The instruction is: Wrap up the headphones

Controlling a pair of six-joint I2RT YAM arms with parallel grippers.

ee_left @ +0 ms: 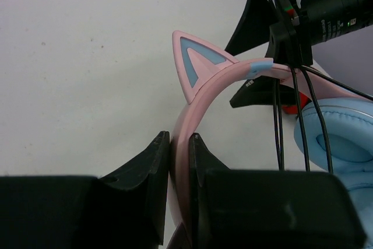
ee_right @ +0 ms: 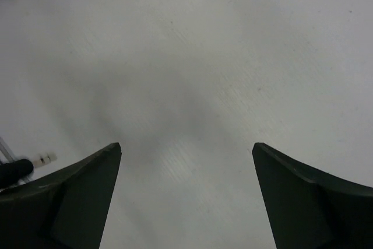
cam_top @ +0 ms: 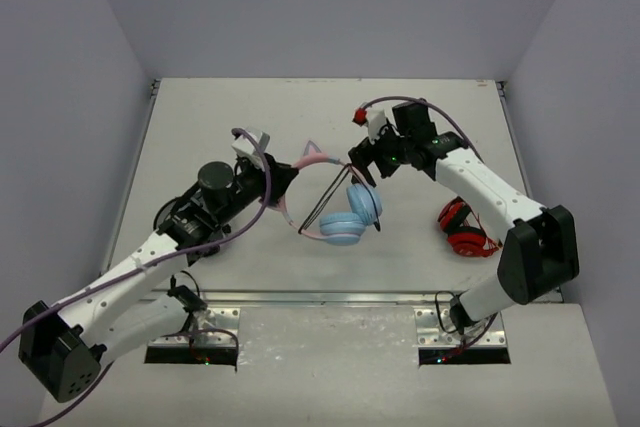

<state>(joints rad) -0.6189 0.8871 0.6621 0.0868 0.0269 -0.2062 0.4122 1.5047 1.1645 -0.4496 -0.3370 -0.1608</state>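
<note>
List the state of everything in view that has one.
headphones: held by the pink headband, cat ear up
cable: several strands draped over the headband
left tool: shut on the headband
right tool: open, empty
red-and-black headphones: lying free, ungripped

The headphones [cam_top: 343, 228] stand at the scene's middle, pink cat-eared headband [ee_left: 195, 102] raised leftward, light blue ear cups [cam_top: 362, 203] together low at right. Thin black cable [ee_left: 278, 126] strands cross the band.

My left end effector [ee_left: 179, 147] pinching the headphones [ee_left: 201, 94] by the pink headband [ee_left: 185, 123], cat ear [ee_left: 197, 62] above, black cable [ee_left: 280, 126] beside blue ear cup [ee_left: 341, 141], pale bench [ee_left: 87, 68] beyond.
</note>
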